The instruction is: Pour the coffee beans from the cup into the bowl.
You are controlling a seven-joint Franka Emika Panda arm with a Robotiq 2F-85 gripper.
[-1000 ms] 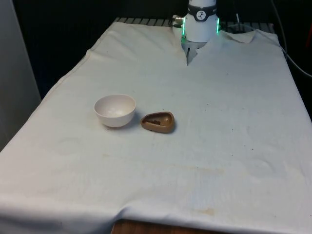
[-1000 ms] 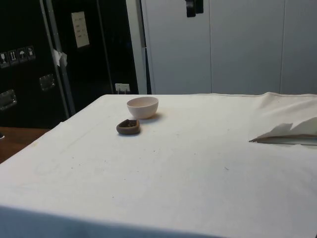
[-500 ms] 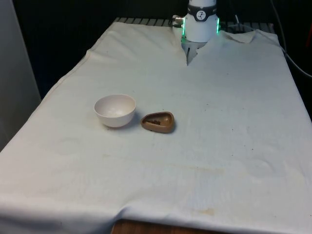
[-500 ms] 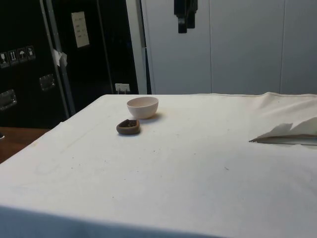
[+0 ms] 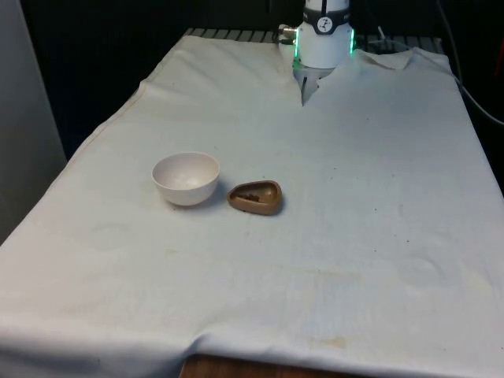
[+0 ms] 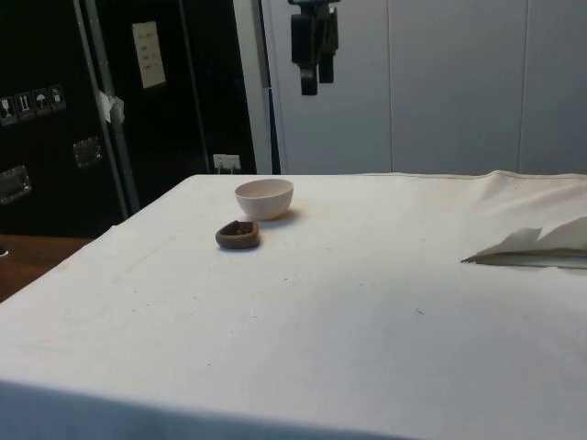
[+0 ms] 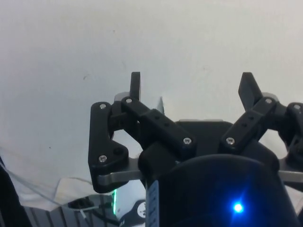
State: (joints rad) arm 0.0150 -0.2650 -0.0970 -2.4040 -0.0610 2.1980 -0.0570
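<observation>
A white bowl (image 5: 186, 178) stands on the cloth toward the front view's left; it looks bare inside. Right beside it, on the front view's right, sits a low brown cup (image 5: 255, 197) holding dark coffee beans. In the side view the cup (image 6: 238, 235) lies just in front of the bowl (image 6: 264, 197). My gripper (image 6: 312, 84) hangs high in the air, well above the table and a little beyond the bowl toward the robot's end. In the wrist view my gripper (image 7: 191, 86) is open, the fingers (image 7: 135, 85) spread wide with only white cloth beneath them.
The robot's base (image 5: 324, 39) stands at the table's far end, where the cloth is slit around it. A raised fold of cloth (image 6: 537, 246) lies at the side view's right. Wide bare cloth (image 5: 354, 236) stretches around the cup and bowl.
In the side view my gripper has come down and moved left, toward the spot above the bowl and cup. The cup and bowl have not moved.
</observation>
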